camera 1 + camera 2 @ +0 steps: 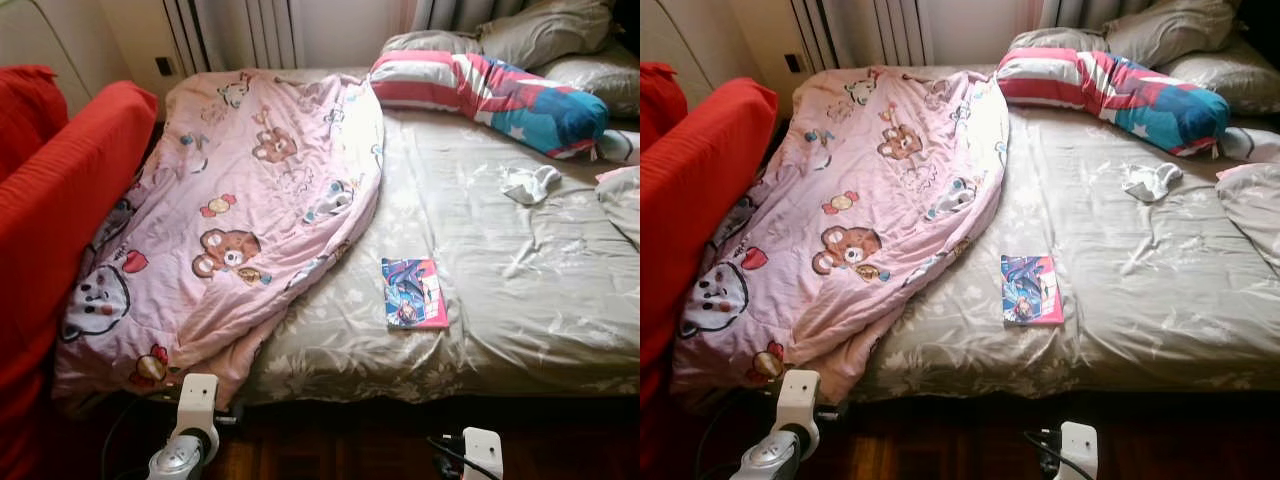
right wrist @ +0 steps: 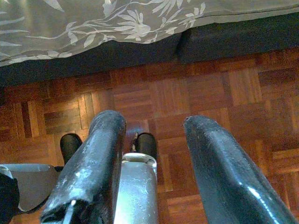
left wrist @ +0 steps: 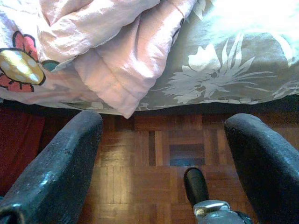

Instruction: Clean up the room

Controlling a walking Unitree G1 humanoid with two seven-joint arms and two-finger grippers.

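With both the left gripper and right gripper released, the crumpled pink cartoon-print quilt could slide off the bed's near-left edge.

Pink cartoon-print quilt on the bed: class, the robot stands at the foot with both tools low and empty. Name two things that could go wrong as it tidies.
1. The pink cartoon-print quilt drapes over the bed's edge toward the parquet floor; a pull by the left tool may drag it down.
2. The thin pink-edged book lies flat on the grey floral sheet near the quilt's edge; shifting bedding could slide it off.
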